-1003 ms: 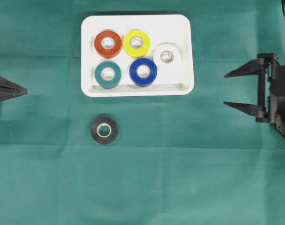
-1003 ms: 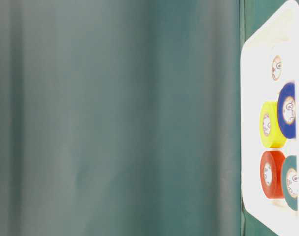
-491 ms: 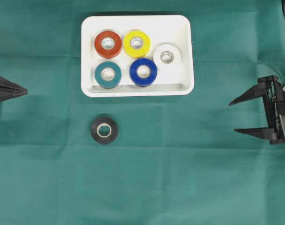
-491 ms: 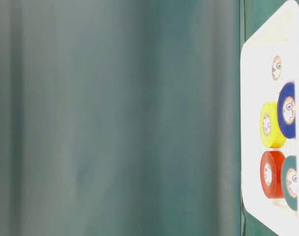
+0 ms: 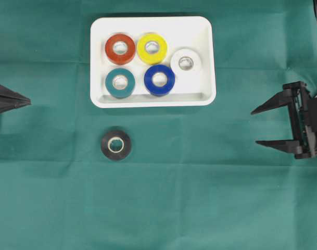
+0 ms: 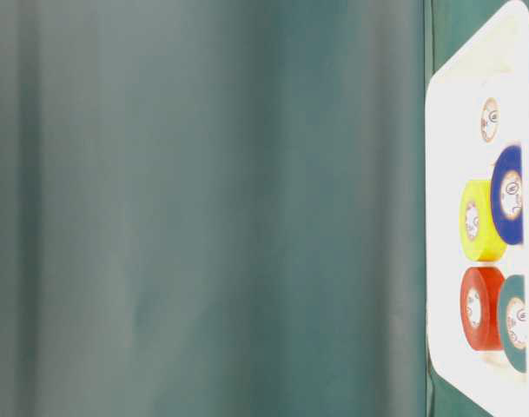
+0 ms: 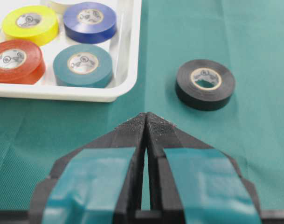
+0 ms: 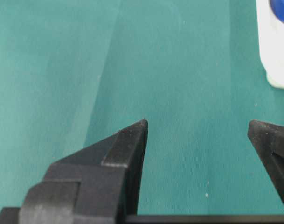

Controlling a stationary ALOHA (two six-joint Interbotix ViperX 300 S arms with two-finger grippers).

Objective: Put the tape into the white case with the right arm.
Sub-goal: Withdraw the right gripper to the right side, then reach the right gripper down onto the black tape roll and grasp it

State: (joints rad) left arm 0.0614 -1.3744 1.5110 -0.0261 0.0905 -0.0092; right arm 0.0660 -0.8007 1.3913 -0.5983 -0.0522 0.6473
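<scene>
A black tape roll (image 5: pixel 116 145) (image 7: pixel 205 84) lies flat on the green cloth, below the white case (image 5: pixel 200 31) (image 7: pixel 125 56) (image 6: pixel 446 174). Inside the case sit red (image 5: pixel 119 48), yellow (image 5: pixel 152 48), white (image 5: pixel 186 63), teal (image 5: pixel 120 83) and blue (image 5: pixel 159 79) rolls. My right gripper (image 5: pixel 255 126) (image 8: pixel 197 123) stands open at the right edge, far from the black roll, with nothing between its fingers. At the left edge my left gripper (image 5: pixel 27 100) (image 7: pixel 146 115) is shut and empty, its tips pointing toward the roll.
Green cloth (image 5: pixel 210 198) covers the whole table. The table-level view shows mostly a blurred green backdrop (image 6: pixel 203 208), with the case at its right edge.
The right gripper has moved along the right edge toward the front of the table and down, then shifted slightly up and left. The left gripper and the rolls have not moved.
</scene>
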